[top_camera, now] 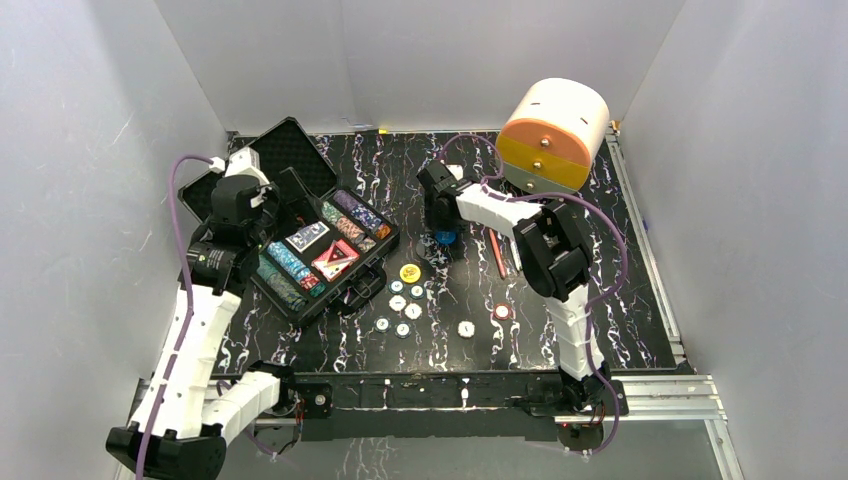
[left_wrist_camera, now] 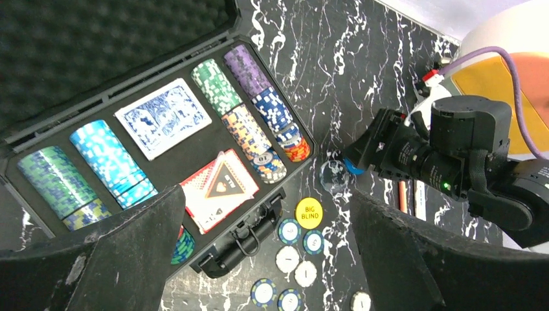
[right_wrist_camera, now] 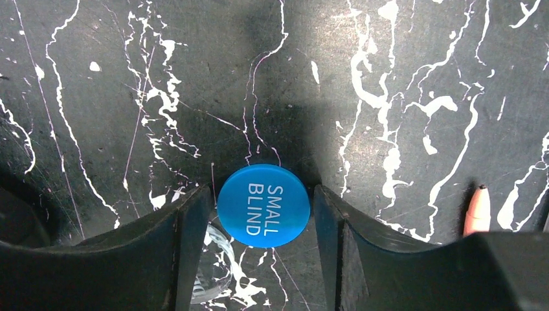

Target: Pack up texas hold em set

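Most chips point(left_wrist_camera: 103, 155) and both decks point(left_wrist_camera: 164, 120) sit in the open case point(top_camera: 290, 150), loose chips point(left_wrist_camera: 287, 231) wait on the table point(top_camera: 440, 350) beside it, the left gripper point(left_wrist_camera: 265, 195) hangs wide and empty, and the right gripper point(right_wrist_camera: 262, 194) sets half-open jaws either side of the SMALL BLIND button point(right_wrist_camera: 263, 205) lying there, grip unclear

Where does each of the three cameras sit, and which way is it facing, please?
Top camera: above and behind the arm bases, looking down on the table, the open case and both arms.
Left wrist: over the case, facing across it towards the right arm; its own fingers frame the bottom.
Right wrist: low over the table, facing straight down; its fingers flank a blue button.
Shared: top and left wrist views both show the yellow button.
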You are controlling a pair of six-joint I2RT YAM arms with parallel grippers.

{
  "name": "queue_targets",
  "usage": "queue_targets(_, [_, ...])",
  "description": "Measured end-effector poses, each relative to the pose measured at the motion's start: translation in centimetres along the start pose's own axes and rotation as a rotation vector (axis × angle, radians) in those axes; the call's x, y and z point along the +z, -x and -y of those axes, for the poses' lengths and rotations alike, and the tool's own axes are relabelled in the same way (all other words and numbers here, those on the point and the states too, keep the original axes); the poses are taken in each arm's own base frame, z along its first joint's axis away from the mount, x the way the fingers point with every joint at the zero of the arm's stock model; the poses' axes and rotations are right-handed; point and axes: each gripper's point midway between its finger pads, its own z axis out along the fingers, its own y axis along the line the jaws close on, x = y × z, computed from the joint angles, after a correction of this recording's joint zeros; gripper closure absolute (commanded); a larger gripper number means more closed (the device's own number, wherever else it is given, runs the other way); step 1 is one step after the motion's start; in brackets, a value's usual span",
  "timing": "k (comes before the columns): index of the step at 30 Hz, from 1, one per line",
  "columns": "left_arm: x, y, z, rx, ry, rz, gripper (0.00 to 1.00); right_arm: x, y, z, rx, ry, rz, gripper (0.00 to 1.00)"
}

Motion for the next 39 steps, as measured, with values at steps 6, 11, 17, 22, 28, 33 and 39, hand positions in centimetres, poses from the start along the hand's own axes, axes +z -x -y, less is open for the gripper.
queue_targets(6, [0.7, -2.4, 0.1, -0.038, -0.026, -0.076, 0.02, -0.3, -0.6, 0.7, -0.017, -0.02, -0.012, 0.34])
queue_targets(11, [1.0, -3.3, 0.6, -0.064, -0.052, -0.113, 0.02, -0.5, -1.0, 0.8, -0.031, -0.016, -0.024, 0.48])
queue_targets(17, [1.6, -4.7, 2.3, -0.085, -0.15, -0.183, 0.02, -2.1, -2.7, 2.2, -0.039, 0.022, 0.006, 0.49])
queue_targets(22, [2.9, -7.2, 4.0, -0.175, -0.225, -0.31, 0.07, -8.6, -0.3, -0.4, -0.064, 0.236, 0.161, 0.49])
queue_targets(28, [3.7, -9.2, 6.3, -0.301, -0.332, -0.43, 0.15, -16.4, 0.0, -6.6, -0.212, 0.547, 0.32, 0.48])
queue_targets(33, [4.8, -10.4, 5.5, -0.341, -0.268, -0.474, 0.16, -18.9, -0.9, -10.0, -0.302, 0.68, 0.359, 0.48])
queue_targets(39, [4.0, -6.3, -0.8, -0.262, 0.079, -0.207, 0.14, -17.6, -2.6, -14.4, -0.354, 0.665, 0.316, 0.48])
